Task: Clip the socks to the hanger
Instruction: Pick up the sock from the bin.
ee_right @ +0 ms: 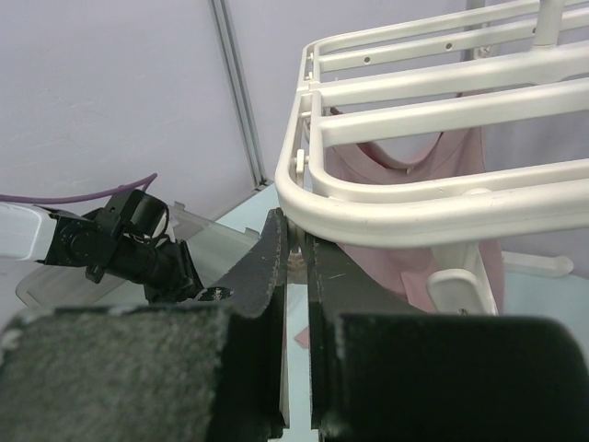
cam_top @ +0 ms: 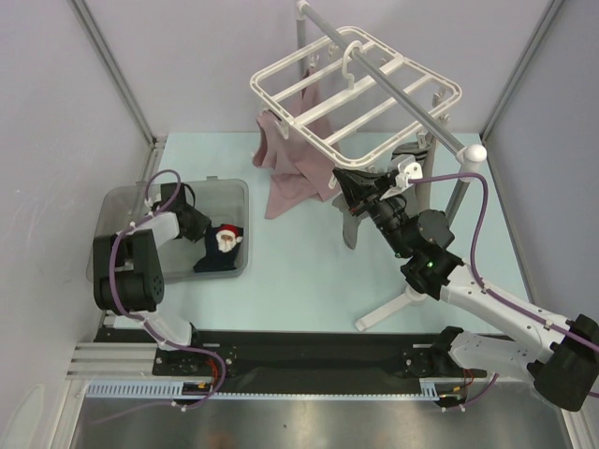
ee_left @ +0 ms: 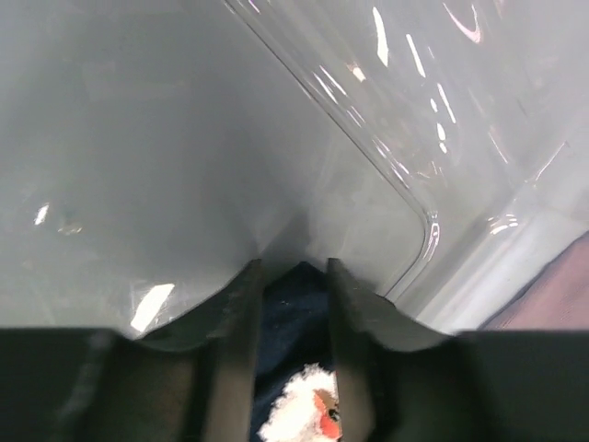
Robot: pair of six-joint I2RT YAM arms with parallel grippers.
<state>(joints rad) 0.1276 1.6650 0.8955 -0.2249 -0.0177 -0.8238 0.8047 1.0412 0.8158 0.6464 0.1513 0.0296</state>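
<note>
Left tool (ee_left: 293,269) part-open astride Santa sock (cam_top: 217,257) in bin (cam_top: 122,201); right tool (ee_right: 294,235) closed at hanger (ee_right: 386,207) rim, pink cloth (cam_top: 290,192) beyond.

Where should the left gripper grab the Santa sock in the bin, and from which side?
Probably the navy fabric beside the Santa figure, from above: the Santa sock lies low inside the clear bin, whose walls block sideways approaches. The left gripper straddles that fabric.
</note>
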